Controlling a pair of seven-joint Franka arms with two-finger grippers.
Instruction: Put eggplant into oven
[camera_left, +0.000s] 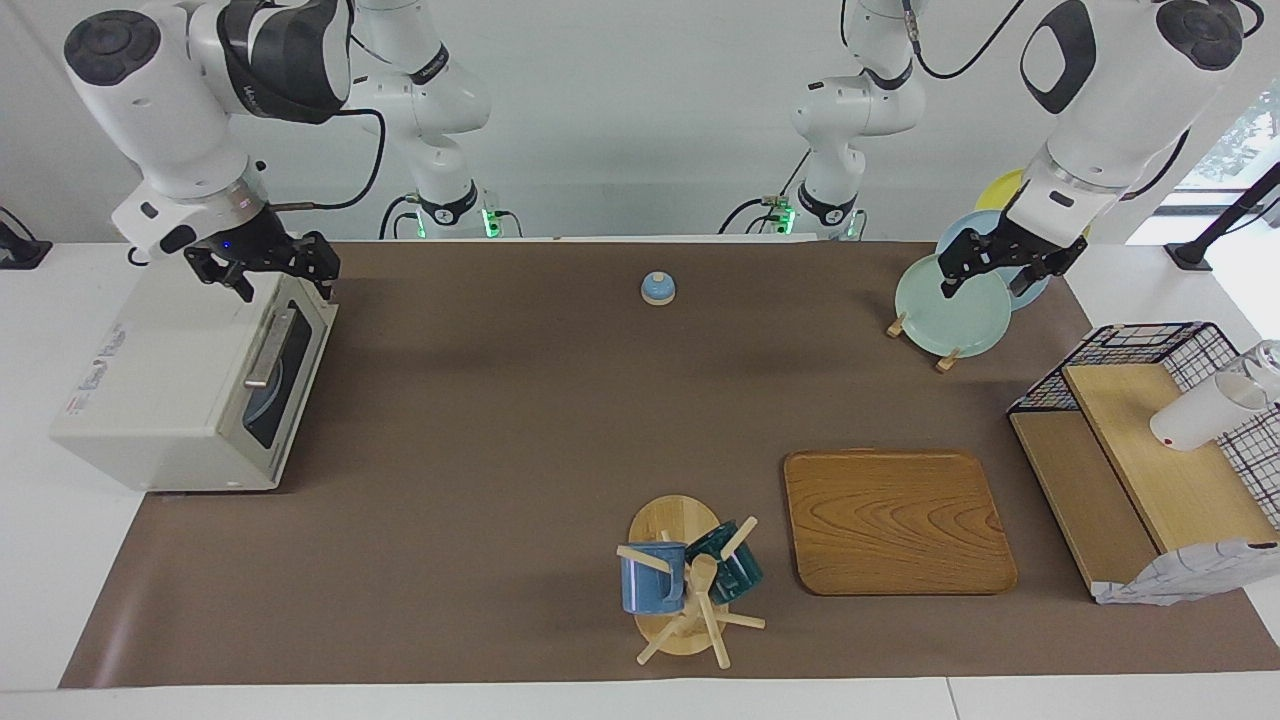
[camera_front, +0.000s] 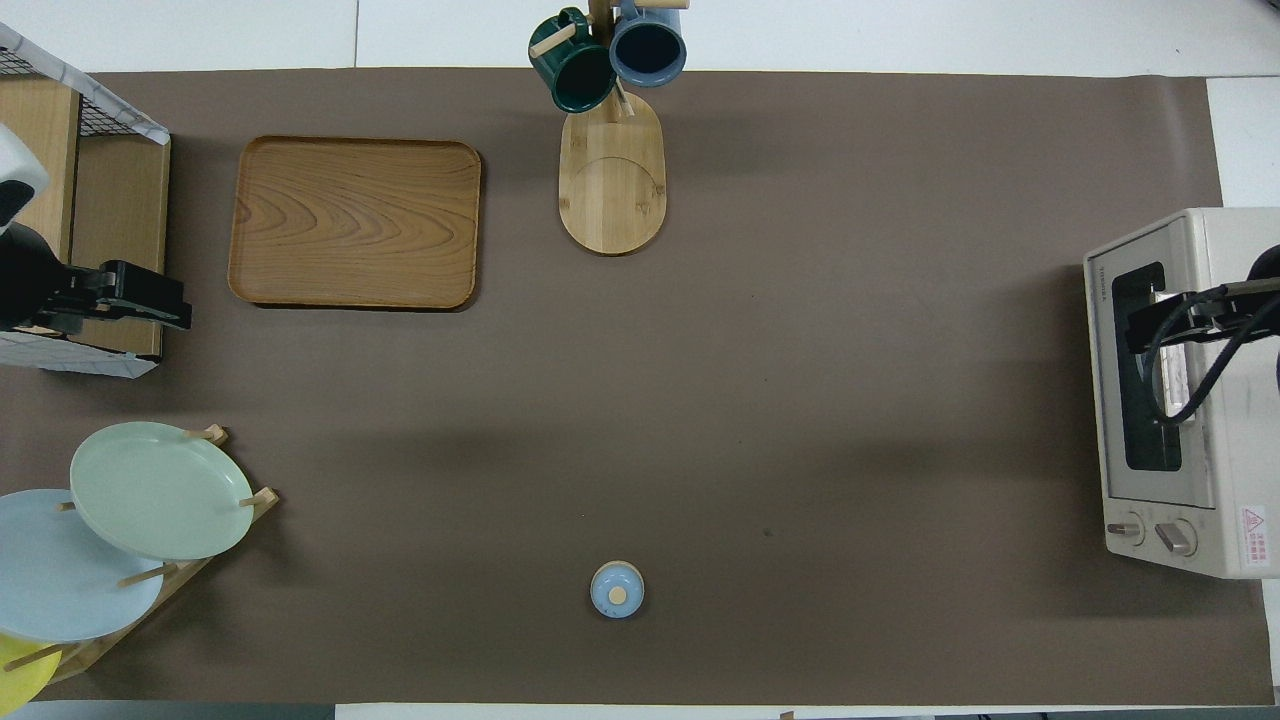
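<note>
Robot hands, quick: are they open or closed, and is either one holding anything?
Right gripper: open, holding nothing, over the toaster oven, whose door is shut.
Left gripper: open, holding nothing, over the table between the tray and the plate rack.

The oven (camera_front: 1170, 400) is showing a brand name along the bottom edge of its door frame, reading as TOSHIBA in the overhead view. A red warning triangle sticker (camera_front: 1252, 522) is sitting on its top near the two knobs; its small print is unreadable. Red lettering (camera_left: 100, 362) on the oven's top is too small to read.
</note>
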